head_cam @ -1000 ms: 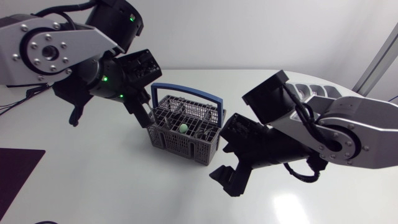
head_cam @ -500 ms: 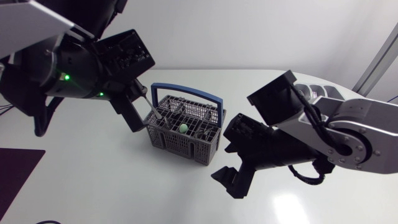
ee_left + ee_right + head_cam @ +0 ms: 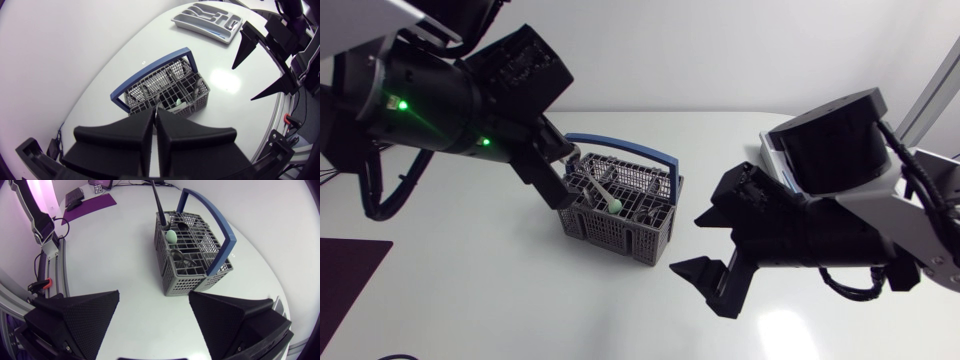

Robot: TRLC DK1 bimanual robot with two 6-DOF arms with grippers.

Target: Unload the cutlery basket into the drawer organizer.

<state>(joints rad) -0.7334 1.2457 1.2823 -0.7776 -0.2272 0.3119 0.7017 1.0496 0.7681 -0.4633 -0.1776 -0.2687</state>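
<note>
The glossy white tabletop (image 3: 520,300) carries a grey plastic cutlery basket (image 3: 620,222) whose walls are an open square-grid mesh, spanned by a mid-blue arched handle (image 3: 620,143). Inside it, a slim utensil (image 3: 616,206) shows a mint-green rounded end. The flat light-grey drawer organizer (image 3: 207,22) is plain, unpatterned. Both grippers are matte black: the left gripper (image 3: 155,111) smooth, the right gripper (image 3: 154,294) with fingers (image 3: 75,315) covered in a fine dotted texture. Small green lights (image 3: 398,103) glow on the black left arm (image 3: 450,90); the right arm (image 3: 920,225) pairs black with silver-grey. A dark purple mat (image 3: 345,285) lies at the tabletop's left edge.
</note>
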